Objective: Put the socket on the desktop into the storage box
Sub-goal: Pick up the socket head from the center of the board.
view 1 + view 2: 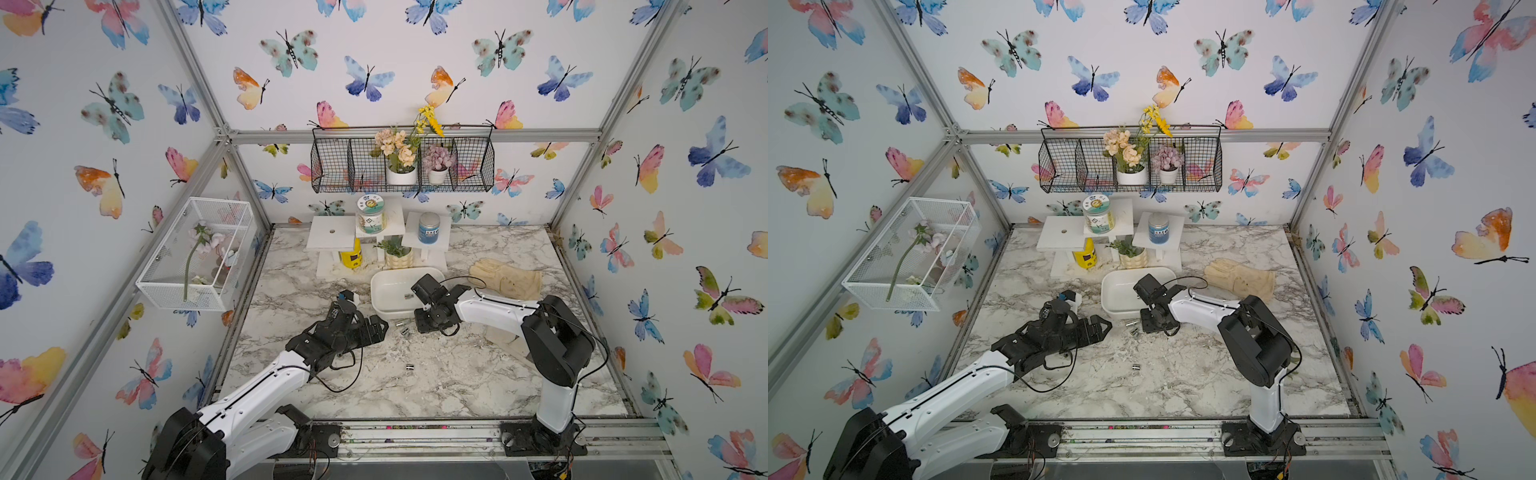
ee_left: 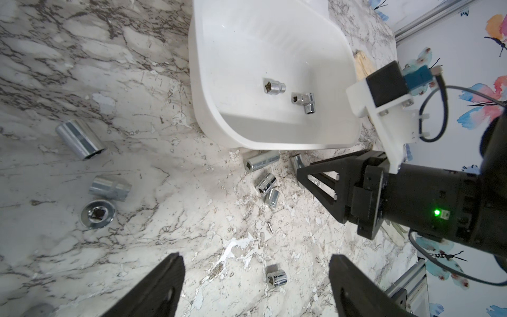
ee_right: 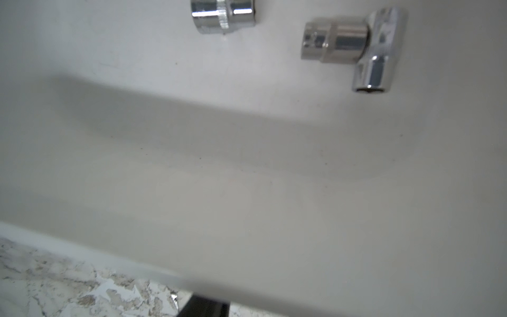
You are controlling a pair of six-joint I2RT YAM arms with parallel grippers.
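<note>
Marbled desk (image 1: 436,374) is strewn with sockets (image 2: 262,162) near the storage box (image 2: 233,55). Jaws of the left gripper (image 2: 255,256) are spread; those of the right gripper (image 2: 304,167), set low seemingly for pickup, cannot be judged.

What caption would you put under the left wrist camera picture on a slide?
Three sockets lie in the white storage box, other sockets scattered on the marble desktop, left fingers spread open.

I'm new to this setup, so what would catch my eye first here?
Butterfly wallpaper covers the walls. Chrome sockets lie scattered on the marble desktop in front of the white storage box, which already holds a few. The right gripper points down at one beside the box.
</note>
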